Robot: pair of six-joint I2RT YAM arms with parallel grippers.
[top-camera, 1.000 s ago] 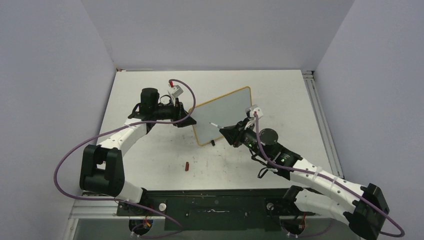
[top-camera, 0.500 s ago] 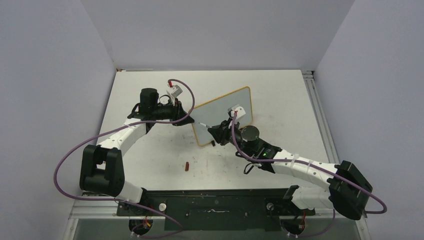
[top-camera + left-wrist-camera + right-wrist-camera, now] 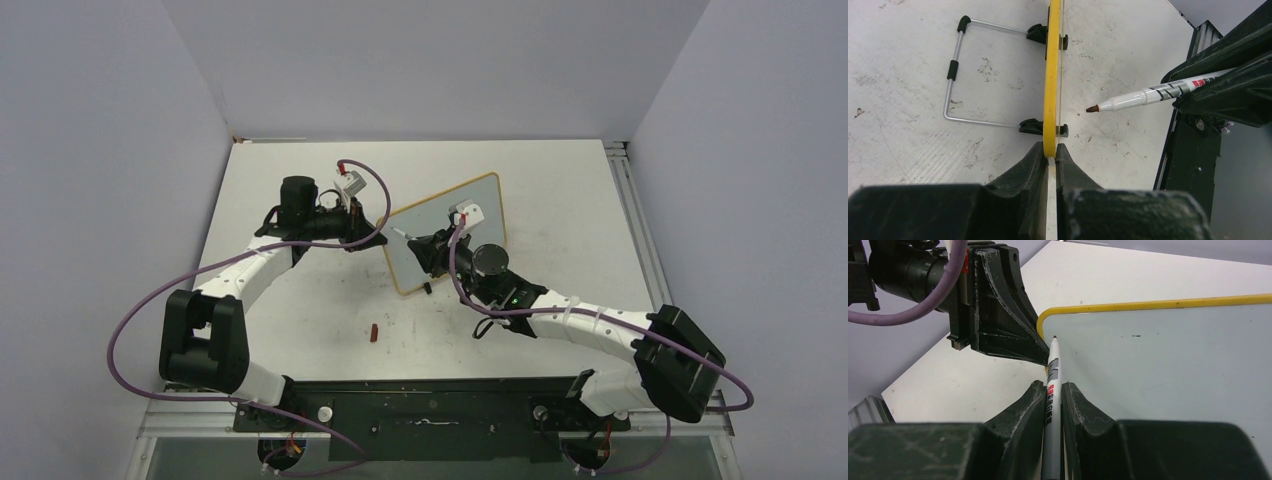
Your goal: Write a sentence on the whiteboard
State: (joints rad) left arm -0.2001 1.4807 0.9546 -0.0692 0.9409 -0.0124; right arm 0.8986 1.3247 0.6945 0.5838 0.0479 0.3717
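Grey walls box in the white desk (image 3: 300, 290), where the whiteboard (image 3: 440, 208) stands mid-desk on its wire stand (image 3: 955, 75). Its left edge is clamped in the left pincer (image 3: 1050, 150). The right pincer (image 3: 1053, 390) grips the marker (image 3: 1053, 367), tip just short of the board's top left corner. No sentence is written yet. Pushing too hard could tip the board or twist the marker in its grip.

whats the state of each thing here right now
whiteboard, upright on its feet, almost blank
wire stand, folded out flat on the table
marker, uncapped, tip just off the board
left end effector, shut on the whiteboard's frame
right end effector, shut on the marker
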